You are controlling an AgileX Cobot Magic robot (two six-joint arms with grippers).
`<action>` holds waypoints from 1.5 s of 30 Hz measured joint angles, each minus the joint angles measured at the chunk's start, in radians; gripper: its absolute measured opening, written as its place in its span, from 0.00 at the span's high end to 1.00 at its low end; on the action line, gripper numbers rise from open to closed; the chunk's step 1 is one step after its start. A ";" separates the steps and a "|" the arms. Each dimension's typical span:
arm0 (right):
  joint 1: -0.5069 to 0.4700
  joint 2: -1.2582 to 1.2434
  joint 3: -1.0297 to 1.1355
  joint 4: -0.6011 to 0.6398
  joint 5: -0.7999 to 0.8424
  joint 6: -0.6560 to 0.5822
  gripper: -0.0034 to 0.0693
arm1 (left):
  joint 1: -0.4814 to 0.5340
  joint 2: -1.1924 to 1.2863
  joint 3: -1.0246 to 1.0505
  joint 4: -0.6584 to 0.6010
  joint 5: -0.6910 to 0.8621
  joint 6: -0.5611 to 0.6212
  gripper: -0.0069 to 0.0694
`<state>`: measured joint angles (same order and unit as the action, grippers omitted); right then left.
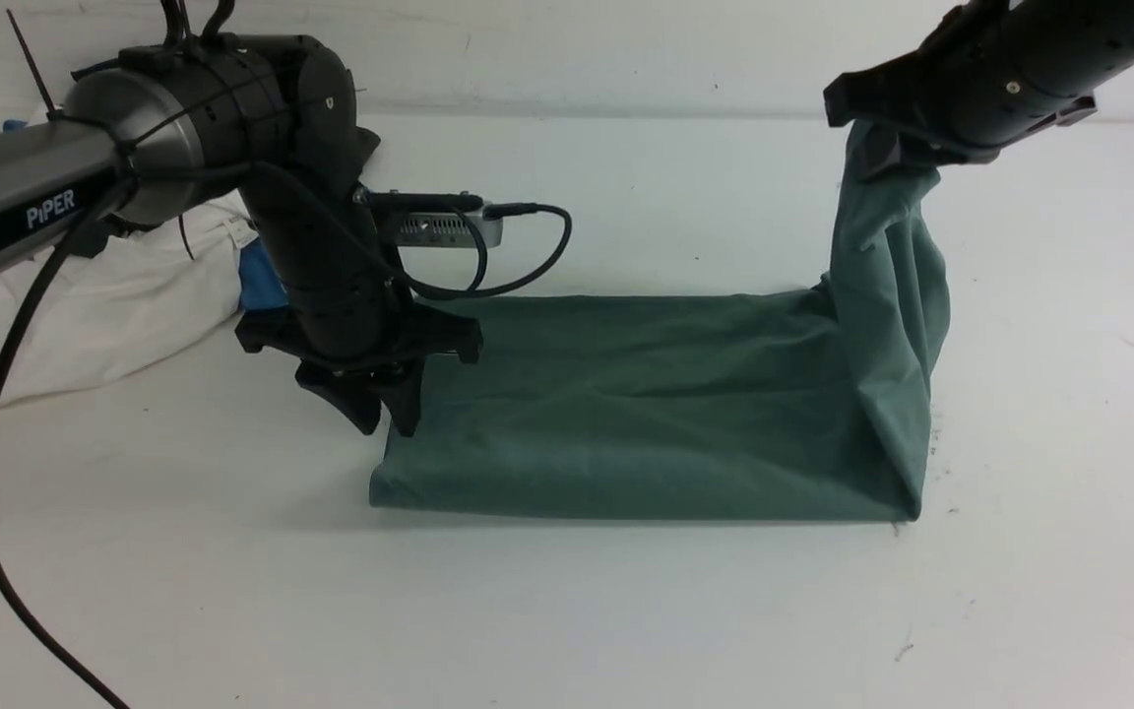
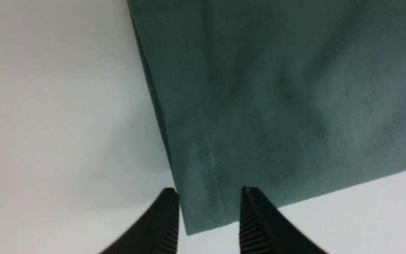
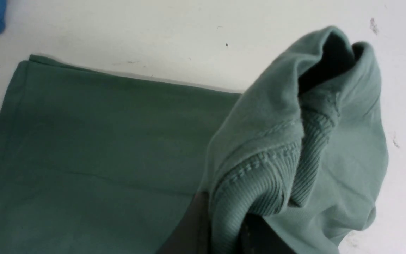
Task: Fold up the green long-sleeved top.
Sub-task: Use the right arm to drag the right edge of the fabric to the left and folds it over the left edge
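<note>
"PiPER" was printed in white on the left arm (image 1: 51, 210). Most of the green top (image 1: 665, 414) lay flat on the bench (image 1: 626, 611). The left hand (image 1: 388, 425) stood open over its left corner, gripping nothing. The right hand (image 1: 877, 148) was clamped on the ribbed collar (image 3: 259, 176), holding the right end up.

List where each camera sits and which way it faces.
Front: between the arms, facing forward over the table; left end effector and right end effector show.
Left wrist: on the left arm, facing down at a corner of the green top; parted fingers show.
Right wrist: on the right arm, facing the clamped ribbed collar; finger edges show.
Shared: the green top.
</note>
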<state>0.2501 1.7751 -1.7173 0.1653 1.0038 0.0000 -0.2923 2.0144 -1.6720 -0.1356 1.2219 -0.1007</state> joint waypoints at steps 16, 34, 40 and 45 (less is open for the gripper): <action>0.234 0.176 -0.140 0.254 -0.057 -0.104 0.91 | 0.295 -0.238 0.000 0.084 0.010 -0.001 0.91; 0.385 0.548 -0.358 0.487 -0.146 0.013 0.57 | 0.349 -0.247 0.000 -0.028 0.012 0.039 0.91; 0.374 0.537 -0.360 0.549 -0.050 0.000 0.31 | 0.348 -0.247 0.000 -0.033 0.012 0.040 0.91; 0.295 0.446 -0.360 0.407 0.066 0.000 0.29 | 0.347 -0.247 0.000 -0.068 0.012 0.063 0.91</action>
<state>0.5451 2.2209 -2.0768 0.5719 1.0700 0.0000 0.0548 1.7675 -1.6720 -0.2037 1.2344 -0.0375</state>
